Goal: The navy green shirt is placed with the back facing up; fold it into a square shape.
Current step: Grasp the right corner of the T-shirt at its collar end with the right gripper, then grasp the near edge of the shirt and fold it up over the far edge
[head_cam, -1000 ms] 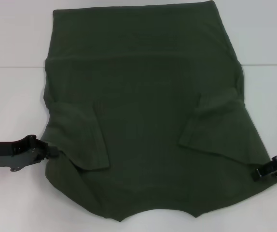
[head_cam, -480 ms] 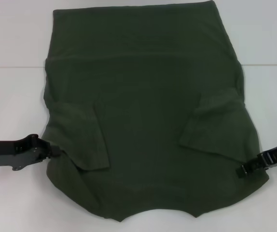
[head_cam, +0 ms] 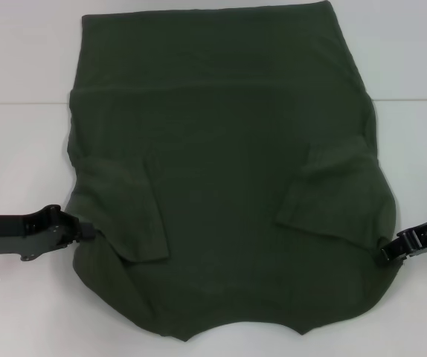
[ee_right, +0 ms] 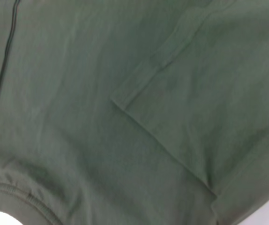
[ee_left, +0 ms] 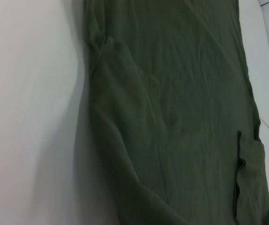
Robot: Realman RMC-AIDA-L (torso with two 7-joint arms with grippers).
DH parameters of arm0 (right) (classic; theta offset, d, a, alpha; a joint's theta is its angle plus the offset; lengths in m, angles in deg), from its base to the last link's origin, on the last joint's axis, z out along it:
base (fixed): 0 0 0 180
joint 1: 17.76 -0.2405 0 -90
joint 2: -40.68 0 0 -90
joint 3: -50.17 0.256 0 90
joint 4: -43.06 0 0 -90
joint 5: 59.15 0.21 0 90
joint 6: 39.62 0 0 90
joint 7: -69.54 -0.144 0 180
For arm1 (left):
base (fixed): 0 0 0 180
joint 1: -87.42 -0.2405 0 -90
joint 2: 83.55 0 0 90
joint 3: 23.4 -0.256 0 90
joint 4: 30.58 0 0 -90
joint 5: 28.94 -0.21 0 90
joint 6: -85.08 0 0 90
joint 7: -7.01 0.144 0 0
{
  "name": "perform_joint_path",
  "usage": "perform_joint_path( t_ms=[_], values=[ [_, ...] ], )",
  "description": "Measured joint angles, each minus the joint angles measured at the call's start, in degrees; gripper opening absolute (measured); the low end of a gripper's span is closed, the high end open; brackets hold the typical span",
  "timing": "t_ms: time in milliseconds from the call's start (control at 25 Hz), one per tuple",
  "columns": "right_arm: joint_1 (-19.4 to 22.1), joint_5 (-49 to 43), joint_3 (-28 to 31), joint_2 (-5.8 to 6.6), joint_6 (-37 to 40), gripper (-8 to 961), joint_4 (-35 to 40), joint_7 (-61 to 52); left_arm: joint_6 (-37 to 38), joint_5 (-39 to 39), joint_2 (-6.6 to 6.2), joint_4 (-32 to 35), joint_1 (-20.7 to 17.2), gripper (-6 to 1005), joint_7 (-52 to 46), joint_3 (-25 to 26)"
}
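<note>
Navy green shirt (head_cam: pixel 228 186): plain dark olive green all over, no print showing, sleeves folded in the same shade. Table (head_cam: pixel 20 171): white. Left gripper (head_cam: pixel 87 232) at 8 o'clock and right gripper (head_cam: pixel 383 255) at 4 o'clock: black.

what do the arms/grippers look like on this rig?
Both are black. The left gripper ends a flat, dark bar-like arm, with a blocky head showing small screw or pivot points. The right gripper is also black and blocky, with a small white label on its body. A thin reddish cable is visible below the left arm. Neither wrist view shows fingers.
</note>
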Motion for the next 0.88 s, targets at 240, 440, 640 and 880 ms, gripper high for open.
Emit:
perform_joint_path(
  t_ms=[240,440,640,880],
  values=[
    [0.27,0.09,0.27,0.22,0.31,331,-0.04,0.0,0.2,0.02,0.0,0.0,-0.01,16,0.2,0.11],
    [0.66,0.19,0.86,0.42,1.28,159,0.19,0.29,1.74,0.02,-0.37,0.16,-0.05,15,0.64,-0.07],
    [0.67,0.28,1.67,0.99,2.94,46,0.28,0.92,3.87,-0.76,-0.86,0.76,-0.16,15,0.67,-0.09],
    [0.5,0.33,1.84,1.94,7.78,52,0.35,2.24,9.25,-3.84,-1.15,4.19,-1.29,15,0.7,-0.19]
  ],
)
